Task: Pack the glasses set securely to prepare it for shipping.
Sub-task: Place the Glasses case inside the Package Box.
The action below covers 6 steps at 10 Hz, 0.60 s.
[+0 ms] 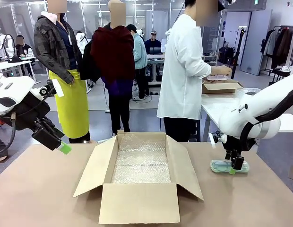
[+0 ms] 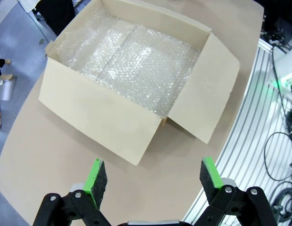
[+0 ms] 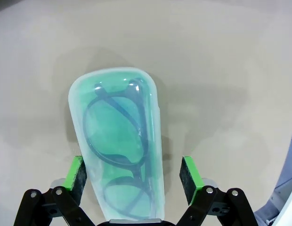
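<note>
A mint green translucent glasses case [image 1: 221, 165] lies flat on the tan table, right of the box, with dark-framed spectacles visible inside. In the right wrist view the case [image 3: 117, 150] runs lengthwise between my right gripper's [image 3: 132, 172] green pads. One pad sits against the case's side and the other stands a little apart from it. From the front, my right gripper [image 1: 234, 168] points straight down over the case's middle. Open and holding nothing, my left gripper [image 1: 61, 145] hangs above the table's left side. The left wrist view has this gripper [image 2: 150, 176] looking down at the box.
An open cardboard box [image 1: 137, 204] lined with bubble wrap stands mid-table, flaps spread; its nearest flap [image 2: 99, 117] lies to the right of my left gripper. A person in a white shirt [image 1: 184, 71] stands beyond the far edge, hands at another table. A ribbed metal platform runs beside the table.
</note>
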### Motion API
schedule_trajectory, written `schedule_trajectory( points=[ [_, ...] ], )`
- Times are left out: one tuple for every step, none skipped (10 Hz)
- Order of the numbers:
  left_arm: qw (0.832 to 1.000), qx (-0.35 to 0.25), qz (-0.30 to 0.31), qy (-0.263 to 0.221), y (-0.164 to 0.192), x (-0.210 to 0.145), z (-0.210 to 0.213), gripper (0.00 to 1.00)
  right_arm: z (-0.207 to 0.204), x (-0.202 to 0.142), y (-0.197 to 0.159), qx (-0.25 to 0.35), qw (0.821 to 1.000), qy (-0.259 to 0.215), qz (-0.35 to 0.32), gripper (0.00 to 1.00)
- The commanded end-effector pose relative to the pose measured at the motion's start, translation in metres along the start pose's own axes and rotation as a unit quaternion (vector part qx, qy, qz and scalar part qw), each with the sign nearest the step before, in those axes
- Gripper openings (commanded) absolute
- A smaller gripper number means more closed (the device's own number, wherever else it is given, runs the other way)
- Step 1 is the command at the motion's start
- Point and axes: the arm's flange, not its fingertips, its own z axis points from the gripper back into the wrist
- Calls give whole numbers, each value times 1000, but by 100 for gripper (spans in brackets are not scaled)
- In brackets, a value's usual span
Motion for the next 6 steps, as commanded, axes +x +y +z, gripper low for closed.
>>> schedule_trajectory(
  points=[
    [1000, -3, -1, -8, 1, 1, 1, 100, 0, -3, -8, 20, 1000, -15, 10, 97],
    [1000, -3, -1, -8, 1, 1, 1, 100, -1, -4, -9, 22, 1000, -15, 7, 90],
    [1000, -3, -1, -8, 1, 1, 1, 100, 1, -5, -8, 23, 1000, -12, 5, 78],
    [1000, -3, -1, -8, 1, 1, 1, 100, 3, -5, -7, 24, 1000, -8, 5, 71],
    [1000, -3, -1, -8, 1, 1, 1, 100, 5, -4, -7, 24, 1000, -6, 5, 59],
    [1000, -3, -1, -8, 1, 1, 1, 100, 9, -3, -7, 23, 1000, -5, 3, 52]
  ],
)
